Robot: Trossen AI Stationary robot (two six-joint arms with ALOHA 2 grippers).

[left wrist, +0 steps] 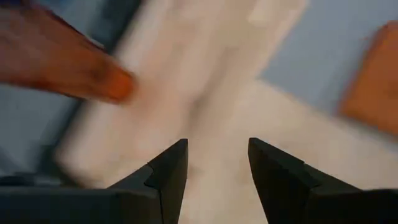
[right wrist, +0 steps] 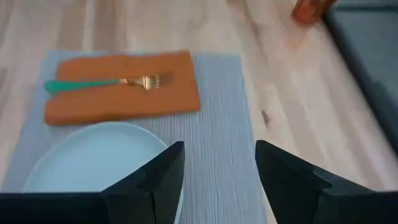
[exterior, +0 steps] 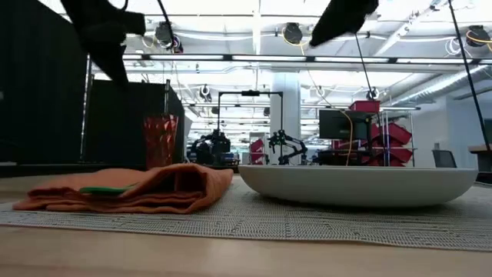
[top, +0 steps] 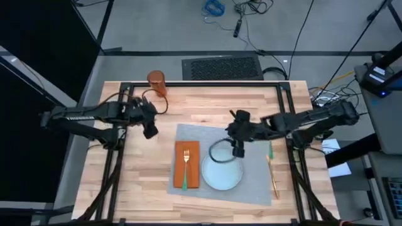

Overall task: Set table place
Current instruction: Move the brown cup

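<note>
Above the plate [top: 222, 171], right gripper [top: 238, 152] (fingers apart, empty)

The light-wood table [top: 138, 182] carries a grey placemat [top: 251, 182], an orange tumbler [top: 156, 81] and a gold knife [top: 272, 171].

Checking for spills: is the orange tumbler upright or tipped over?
Upright. The orange tumbler stands vertically on the table at its far left corner, off the placemat.
</note>
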